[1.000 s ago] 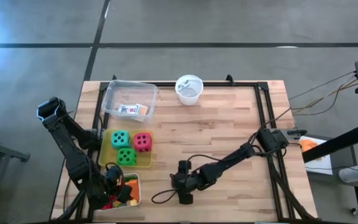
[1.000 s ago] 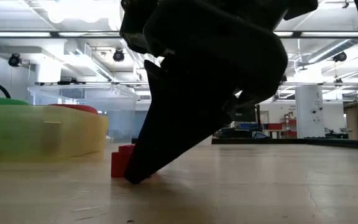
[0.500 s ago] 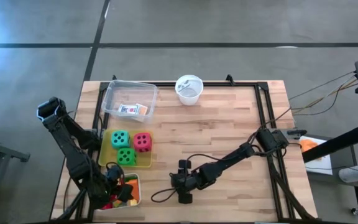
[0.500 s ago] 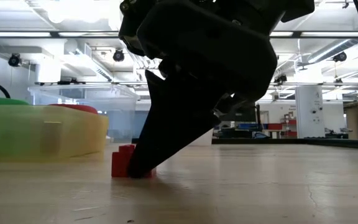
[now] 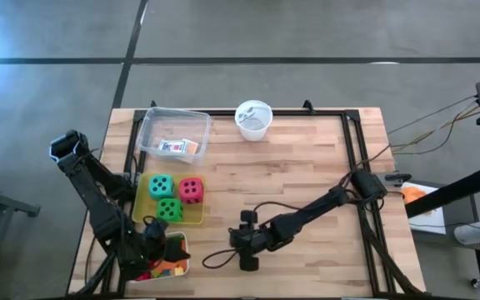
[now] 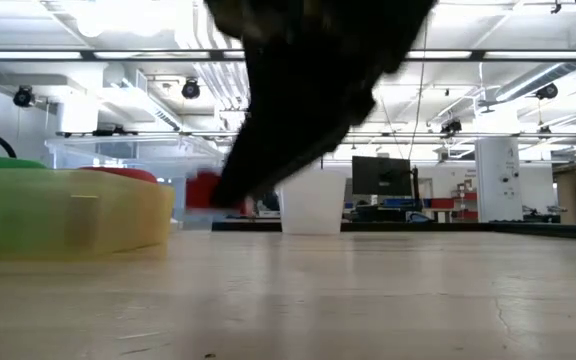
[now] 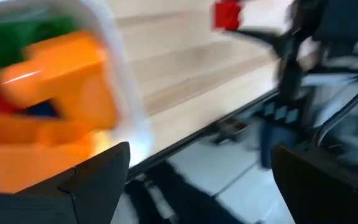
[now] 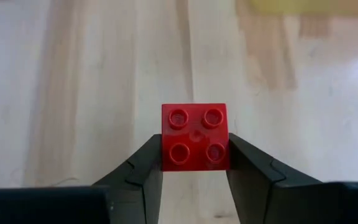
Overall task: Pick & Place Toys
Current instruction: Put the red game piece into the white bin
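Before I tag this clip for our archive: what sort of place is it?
Probably a robotics lab or workshop hall: ceiling light strips over an open room, a monitor behind the wooden table, and bare concrete floor.

the wooden table [image 5: 290, 167] has a black metal frame [image 5: 352, 150] along its far and right sides. a white round cup [image 5: 253, 120] stands near the far edge, and in the low view it shows pale behind, on the table [image 6: 312, 205]. a clear tray [image 5: 150, 133] sits at the far left corner. just beside it, nearer to the front, lies a yellow tray [image 5: 142, 200], with its wall at the left of the low view [image 6: 78, 215]. a white tray [image 5: 183, 250] is at the front left edge. a black cable [image 5: 215, 262] loops from the right gripper above the table near the front. the floor [image 5: 307, 33] is grey.
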`<action>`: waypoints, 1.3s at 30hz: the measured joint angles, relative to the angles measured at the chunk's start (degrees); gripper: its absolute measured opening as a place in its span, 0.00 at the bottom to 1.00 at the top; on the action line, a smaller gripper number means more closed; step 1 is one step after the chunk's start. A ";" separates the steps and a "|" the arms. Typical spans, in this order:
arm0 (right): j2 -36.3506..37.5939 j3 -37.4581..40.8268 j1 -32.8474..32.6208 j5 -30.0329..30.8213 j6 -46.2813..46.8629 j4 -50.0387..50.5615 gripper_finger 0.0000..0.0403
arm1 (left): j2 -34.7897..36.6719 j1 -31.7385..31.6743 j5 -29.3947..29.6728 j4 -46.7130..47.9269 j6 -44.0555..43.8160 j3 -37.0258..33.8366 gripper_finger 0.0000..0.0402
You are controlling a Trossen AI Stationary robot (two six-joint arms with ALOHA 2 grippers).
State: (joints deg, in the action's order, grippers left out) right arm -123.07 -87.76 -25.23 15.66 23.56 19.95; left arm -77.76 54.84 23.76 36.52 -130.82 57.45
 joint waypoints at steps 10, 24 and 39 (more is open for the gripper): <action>12.53 -0.10 -0.63 4.22 -1.19 0.60 0.33 | -0.01 -6.74 11.00 -6.27 5.19 -0.11 0.93; 18.90 -0.10 1.36 13.49 -1.08 5.08 0.33 | -0.02 -29.36 2.31 -30.93 36.05 -0.11 0.93; 21.12 -0.10 2.56 12.76 -4.98 4.68 0.33 | -0.50 -30.42 0.32 -30.81 36.33 -0.13 0.93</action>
State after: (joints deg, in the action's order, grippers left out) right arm -101.95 -87.85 -22.68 28.42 18.58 24.63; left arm -78.26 24.43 24.08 5.72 -94.50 57.32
